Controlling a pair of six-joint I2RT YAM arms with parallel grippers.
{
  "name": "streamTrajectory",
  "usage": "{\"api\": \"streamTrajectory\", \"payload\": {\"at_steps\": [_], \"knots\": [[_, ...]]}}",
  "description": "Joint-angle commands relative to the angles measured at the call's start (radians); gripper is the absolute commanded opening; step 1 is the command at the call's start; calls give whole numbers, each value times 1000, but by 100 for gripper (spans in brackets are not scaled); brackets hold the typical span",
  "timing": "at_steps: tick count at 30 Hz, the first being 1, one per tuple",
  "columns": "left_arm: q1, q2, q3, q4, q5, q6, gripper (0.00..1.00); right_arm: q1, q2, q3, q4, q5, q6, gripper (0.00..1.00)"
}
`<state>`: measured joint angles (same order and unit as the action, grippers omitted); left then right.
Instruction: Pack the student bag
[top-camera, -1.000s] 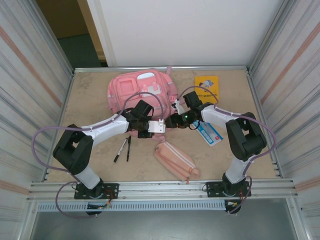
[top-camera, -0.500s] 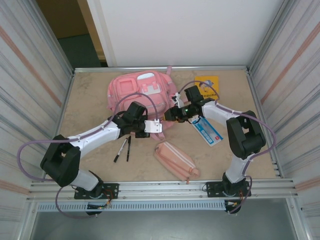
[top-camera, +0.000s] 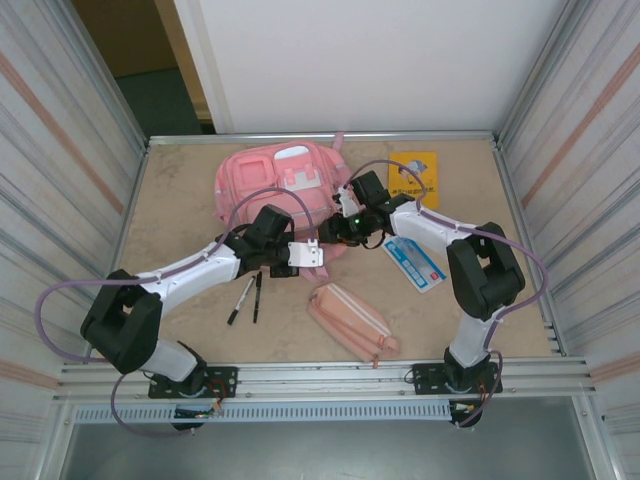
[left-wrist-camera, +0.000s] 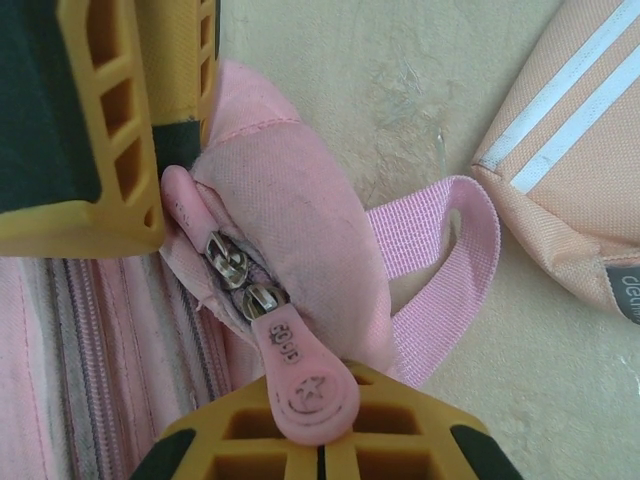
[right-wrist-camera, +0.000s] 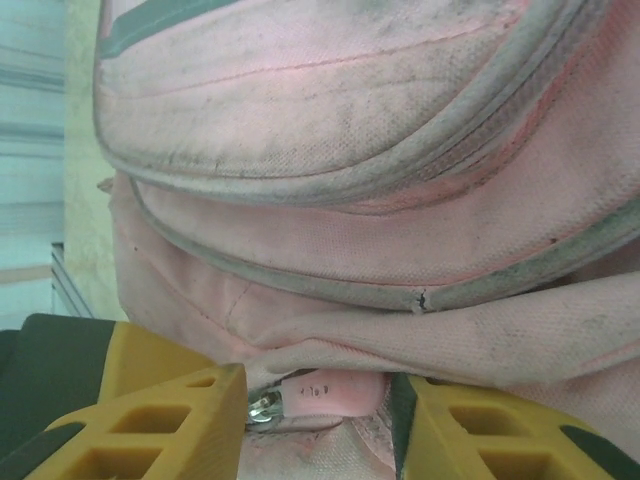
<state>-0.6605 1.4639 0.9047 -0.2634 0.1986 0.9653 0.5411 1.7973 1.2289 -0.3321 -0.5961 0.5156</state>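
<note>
Our right gripper (top-camera: 332, 228) has moved left to the bag (top-camera: 250, 180), fingers (right-wrist-camera: 170, 410) apart around a zip pull (right-wrist-camera: 330, 390). Our left gripper (top-camera: 320, 254) stays clamped on its corner.

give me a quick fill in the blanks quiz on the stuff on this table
1. The bag is ___ in colour.
2. The book to the right of the bag is ___.
3. Left of the case lie ___ pens.
Missing words: pink; yellow; two.
</note>
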Motion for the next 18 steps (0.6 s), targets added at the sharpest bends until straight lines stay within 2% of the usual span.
{"api": "streamTrajectory", "payload": {"at_steps": [1,5,9,18], "knots": [[-1,-55,32,94,55,-30,0,-2,-16,-18,61,-93,81,41],[0,-68,22,109,62,-31,0,-25,-13,-41,83,-220,85,37],[1,-56,36,90,55,-32,0,-6,-9,-35,52,-322,41,39],[1,-69,31,100,36,-46,0,-32,-11,-83,109,-358,72,38]]}}
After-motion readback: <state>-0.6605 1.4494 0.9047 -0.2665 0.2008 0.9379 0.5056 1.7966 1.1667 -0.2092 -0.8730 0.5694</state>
